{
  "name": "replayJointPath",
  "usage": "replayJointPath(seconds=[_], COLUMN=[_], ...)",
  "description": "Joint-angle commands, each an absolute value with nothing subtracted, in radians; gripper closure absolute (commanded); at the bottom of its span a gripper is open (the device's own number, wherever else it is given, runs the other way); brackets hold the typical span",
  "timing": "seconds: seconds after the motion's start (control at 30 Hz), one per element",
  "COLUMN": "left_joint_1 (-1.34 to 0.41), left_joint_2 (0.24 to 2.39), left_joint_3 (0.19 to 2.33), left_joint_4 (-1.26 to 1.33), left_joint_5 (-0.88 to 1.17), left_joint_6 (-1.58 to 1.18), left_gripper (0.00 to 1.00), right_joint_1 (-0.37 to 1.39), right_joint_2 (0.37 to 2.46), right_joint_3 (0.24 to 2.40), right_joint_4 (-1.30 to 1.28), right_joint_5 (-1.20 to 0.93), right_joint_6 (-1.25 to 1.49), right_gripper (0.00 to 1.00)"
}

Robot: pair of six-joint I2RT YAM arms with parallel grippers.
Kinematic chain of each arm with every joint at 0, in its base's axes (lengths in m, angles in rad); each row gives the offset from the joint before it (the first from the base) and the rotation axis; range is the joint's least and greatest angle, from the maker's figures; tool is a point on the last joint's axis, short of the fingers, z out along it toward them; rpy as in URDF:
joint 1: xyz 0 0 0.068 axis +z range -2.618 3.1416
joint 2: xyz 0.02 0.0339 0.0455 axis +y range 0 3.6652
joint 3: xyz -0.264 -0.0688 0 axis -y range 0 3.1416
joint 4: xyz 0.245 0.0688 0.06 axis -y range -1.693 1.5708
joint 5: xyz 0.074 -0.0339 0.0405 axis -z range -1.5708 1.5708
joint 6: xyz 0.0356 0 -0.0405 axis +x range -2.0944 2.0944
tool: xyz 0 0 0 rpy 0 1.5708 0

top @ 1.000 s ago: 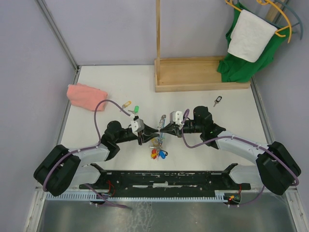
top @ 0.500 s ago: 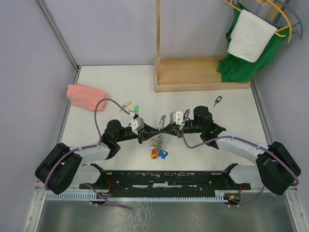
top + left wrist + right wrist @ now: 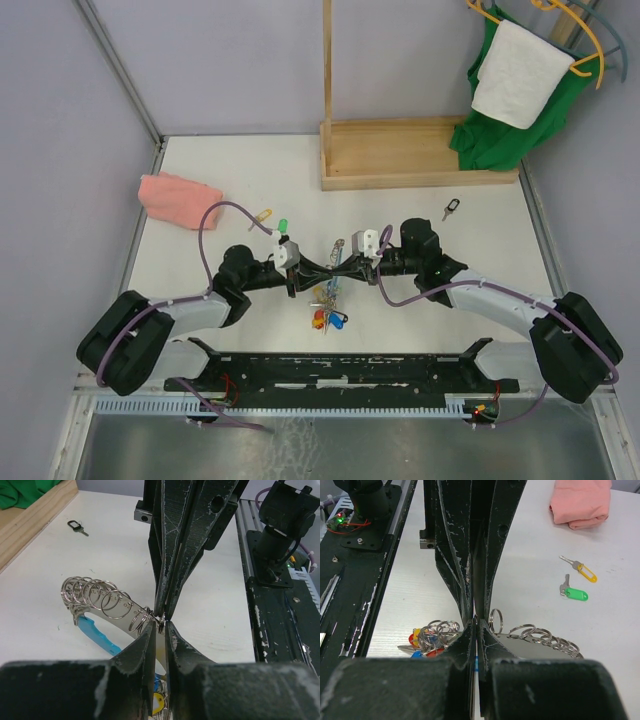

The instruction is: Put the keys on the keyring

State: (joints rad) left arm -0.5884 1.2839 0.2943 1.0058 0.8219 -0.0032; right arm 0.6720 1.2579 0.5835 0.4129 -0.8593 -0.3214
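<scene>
The keyring (image 3: 107, 611) is a flat silvery band strung with several small split rings, held between both grippers at mid-table (image 3: 331, 272). Keys with red, yellow and blue tags (image 3: 328, 317) hang from it onto the table. My left gripper (image 3: 160, 626) is closing on a small ring near the band's middle. My right gripper (image 3: 476, 621) is shut on the keyring, tip to tip with the left one. The band and its rings also show in the right wrist view (image 3: 540, 642). Loose keys lie apart: a yellow-tagged one (image 3: 263, 215), a green-tagged one (image 3: 283, 225) and a black-headed one (image 3: 452, 208).
A pink cloth (image 3: 177, 198) lies at the far left. A wooden stand base (image 3: 415, 152) sits at the back, with green and white cloths (image 3: 515, 90) on hangers at the back right. The black arm-mount rail (image 3: 340, 368) runs along the near edge.
My left wrist has shifted slightly away from the near edge and turned a little. My left gripper has closed further on the keyring and the right one stays shut on it; the right arm has hardly moved.
</scene>
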Motion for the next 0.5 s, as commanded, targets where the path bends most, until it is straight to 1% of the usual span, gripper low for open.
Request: replayJointPath(seconds=[0.0, 0.03, 0.13, 0.2, 0.23, 0.27, 0.37, 0.47], left_joint_1=[-0.585, -0.585, -0.584, -0.585, -0.586, -0.585, -0.586, -0.586], left_joint_2=[1.3, 1.302, 1.283, 1.256, 1.241, 1.225, 1.182, 1.153], left_joint_3=[0.336, 0.337, 0.332, 0.333, 0.335, 0.338, 0.349, 0.349], left_joint_4=[1.103, 1.107, 1.087, 1.03, 0.992, 0.954, 0.836, 0.764], left_joint_5=[0.859, 0.863, 0.859, 0.844, 0.835, 0.823, 0.778, 0.732], left_joint_6=[-0.07, -0.073, -0.052, -0.013, 0.007, 0.03, 0.1, 0.162], left_gripper=[0.89, 0.96, 0.97, 0.97, 0.97, 0.97, 0.97, 0.97], right_joint_1=[0.675, 0.677, 0.677, 0.677, 0.676, 0.676, 0.676, 0.677], right_joint_2=[1.264, 1.267, 1.262, 1.251, 1.243, 1.236, 1.203, 1.178], right_joint_3=[0.643, 0.645, 0.647, 0.651, 0.656, 0.664, 0.691, 0.727], right_joint_4=[0.48, 0.479, 0.46, 0.436, 0.416, 0.394, 0.305, 0.202], right_joint_5=[-0.903, -0.903, -0.888, -0.865, -0.855, -0.841, -0.759, -0.671], right_joint_6=[-0.307, -0.305, -0.296, -0.286, -0.282, -0.273, -0.242, -0.212], right_gripper=[0.99, 0.99, 0.99, 0.93, 0.87, 0.84, 0.63, 0.53])
